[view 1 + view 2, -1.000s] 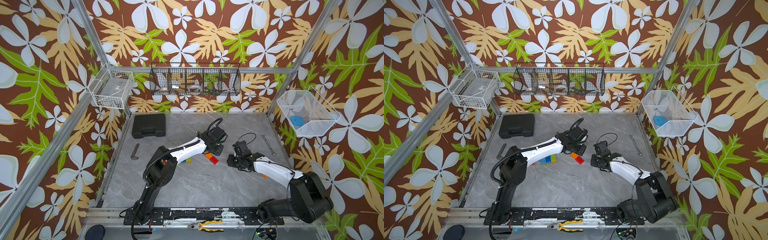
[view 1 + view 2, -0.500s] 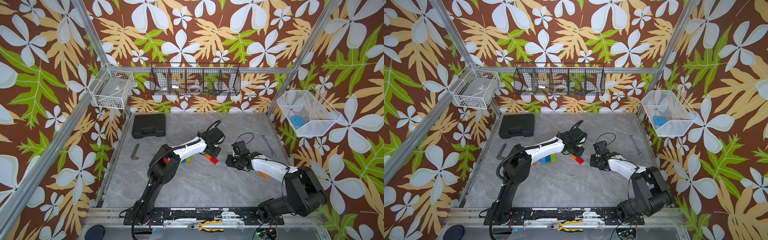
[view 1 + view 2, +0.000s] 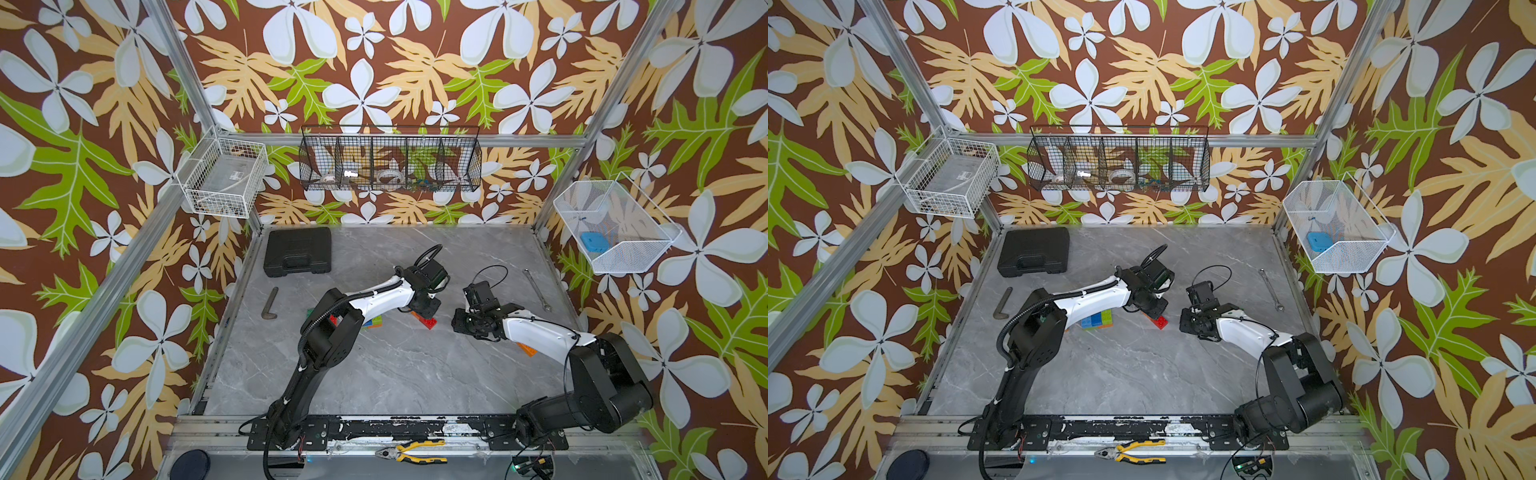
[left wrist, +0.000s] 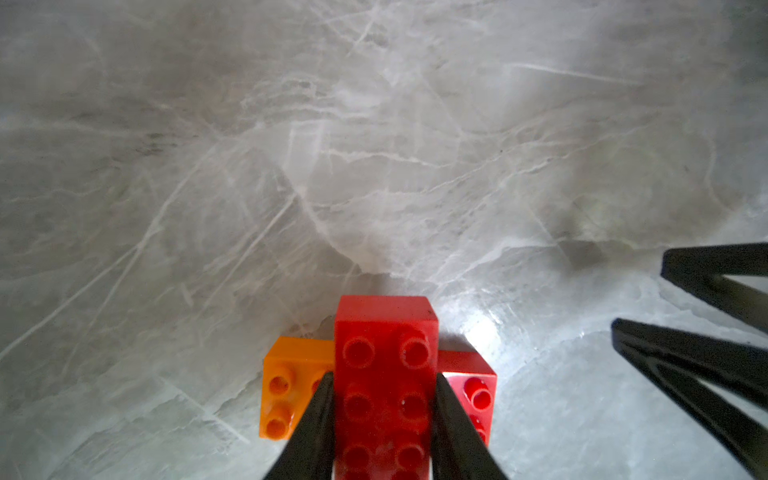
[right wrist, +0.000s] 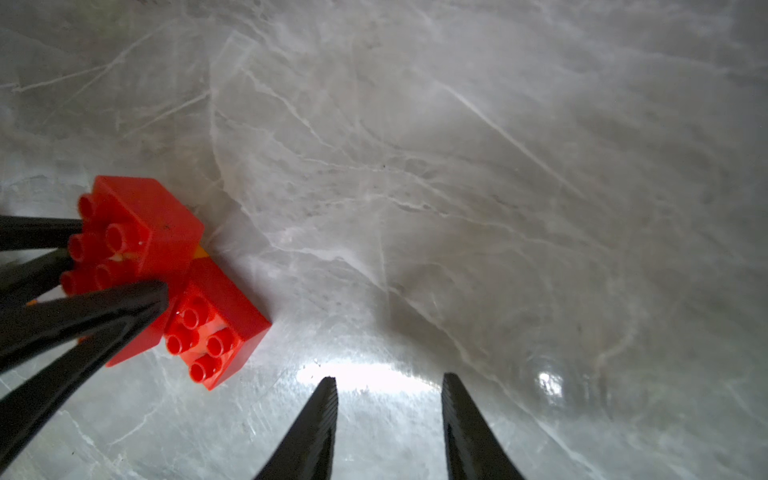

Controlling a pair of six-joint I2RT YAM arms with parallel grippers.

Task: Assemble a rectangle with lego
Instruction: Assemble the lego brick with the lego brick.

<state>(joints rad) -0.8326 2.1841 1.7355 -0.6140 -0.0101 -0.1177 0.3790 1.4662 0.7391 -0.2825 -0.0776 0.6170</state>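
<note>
**Left claw clenched on a red brick set across two others**

A red brick (image 4: pixel 386 386), studs up, is pinched across its narrow width by the left claw (image 4: pixel 384 376), with one black finger flat against each long side. It lies over two lower pieces. An orange brick (image 4: pixel 286 390) sticks out on one side and a second red brick (image 4: pixel 473 390) on the other. Whether it is pressed fully onto their studs cannot be told. In the right wrist view the red brick (image 5: pixel 141 224) stands higher than the second red brick (image 5: pixel 220 328), with a sliver of orange showing between them.

In both top views this stack sits near the middle of the grey marbled tabletop (image 3: pixel 395 374), its red end showing just past the left claw.

The right claw (image 5: pixel 388 378) is released. Its jaws stand apart with only bare tabletop between them, and its tips are low and just beside the stack, not touching it.

A cluster of bricks (image 3: pixel 1098 320) in lime, blue and orange lies partly under the left arm, near the stack. A lone orange piece (image 3: pixel 525 349) peeks out from under the right arm.

Farther out are a black case (image 3: pixel 298 251) at the far left corner, a bent metal bar (image 3: pixel 270 303) by the left edge and a wrench (image 3: pixel 536 289) by the right edge. Yellow-handled pliers (image 3: pixel 411 452) lie on the front rail
</note>
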